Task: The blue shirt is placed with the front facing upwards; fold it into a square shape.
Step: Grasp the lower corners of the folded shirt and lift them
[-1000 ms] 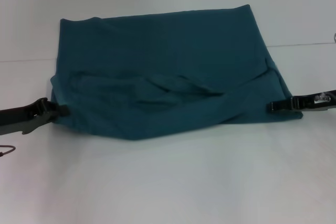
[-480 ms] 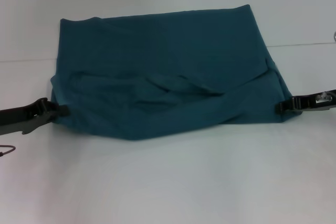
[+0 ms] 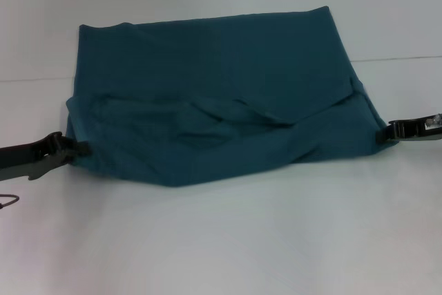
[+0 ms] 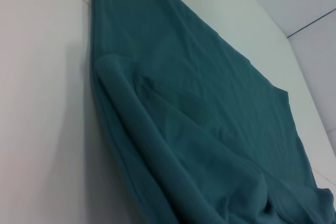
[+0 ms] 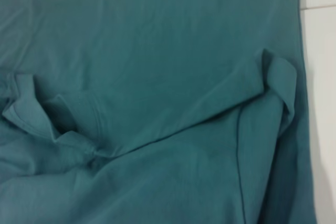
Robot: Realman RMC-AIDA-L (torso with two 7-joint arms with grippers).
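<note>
Left end effector (image 3: 81, 147) touching folded blue shirt (image 3: 221, 94), right end effector (image 3: 382, 135) closing on it

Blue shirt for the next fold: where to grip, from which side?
Judging from its pose, grip the blue shirt at its two near corners, one gripper per side, coming in low from outside. The left gripper and right gripper sit there already, and the near edge lies bunched and layered, giving thickness to pinch.
</note>
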